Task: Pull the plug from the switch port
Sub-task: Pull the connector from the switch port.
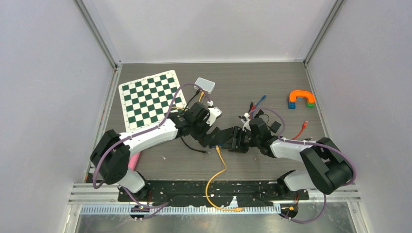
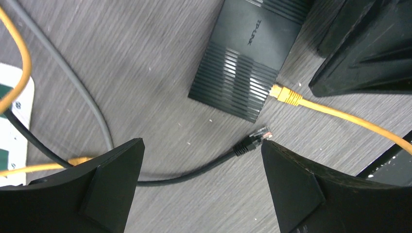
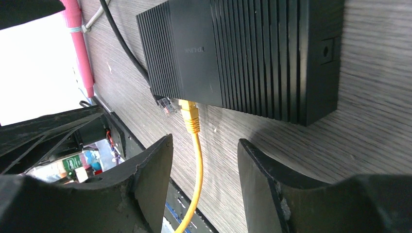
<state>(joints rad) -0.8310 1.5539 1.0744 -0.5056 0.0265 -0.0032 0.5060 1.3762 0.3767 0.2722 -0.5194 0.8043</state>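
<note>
Spotter: Plug (image 2: 251,141) on the black cable is out, as far as you can tell from the left wrist view. It lies loose on the table (image 2: 145,73), apart from the switch (image 2: 248,53), with its clip end pointing back toward the port side.

Checker: You have your left gripper (image 2: 201,143) spread wide with nothing between the jaws. That black plug sits just off the tip of the finger on the yellow cable's side, touching it or nearly so; you can't tell which. The black cable runs back across the gap, flat on the table below the jaws.

Spotter: Your right gripper (image 3: 204,141) stands partly open and holds nothing. The switch lies just ahead of its fingertips, not between them.

Checker: Mind the yellow plug (image 2: 285,95): it is still seated in the switch, straight ahead of your right jaws. Its yellow cable (image 2: 350,116) trails back through the gap between them without being pinched.

Spotter: So if the black plug is your target, you can judge the pull done, with only backing the arms away left.

Checker: If you are meant to free the yellow one, that step is not yet done. You would need to close on its boot and draw straight back, away from the port.
</note>
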